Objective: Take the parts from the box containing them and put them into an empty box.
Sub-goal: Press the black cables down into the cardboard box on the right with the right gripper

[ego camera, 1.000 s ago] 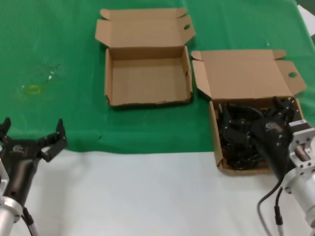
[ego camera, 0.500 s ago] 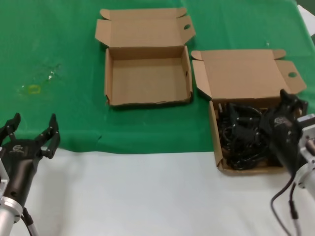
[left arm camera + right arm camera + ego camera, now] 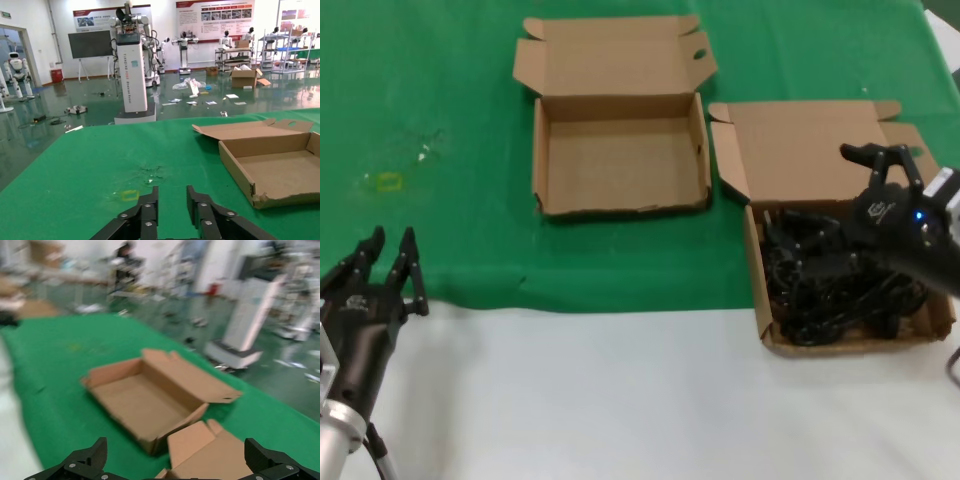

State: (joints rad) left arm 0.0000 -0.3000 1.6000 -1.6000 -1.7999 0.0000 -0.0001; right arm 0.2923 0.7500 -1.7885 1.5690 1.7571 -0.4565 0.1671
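The parts, a tangle of black cords with plugs, fill the box containing them at the right; its lid lies open behind it. My right gripper hangs open over that lid and the box's back edge, holding nothing. The empty box sits left of it, farther back, with its lid open. At the near left, my left gripper hovers over the green cloth's front edge, its fingers a narrow gap apart around nothing.
A green cloth covers the far half of the table, and bare white tabletop lies in front. A small yellow mark is on the cloth at the left. The two boxes stand close together, nearly touching.
My right gripper has lifted out of the cord box and moved back over its lid, empty. The left gripper's fingers have narrowed from wide apart to a slim gap.
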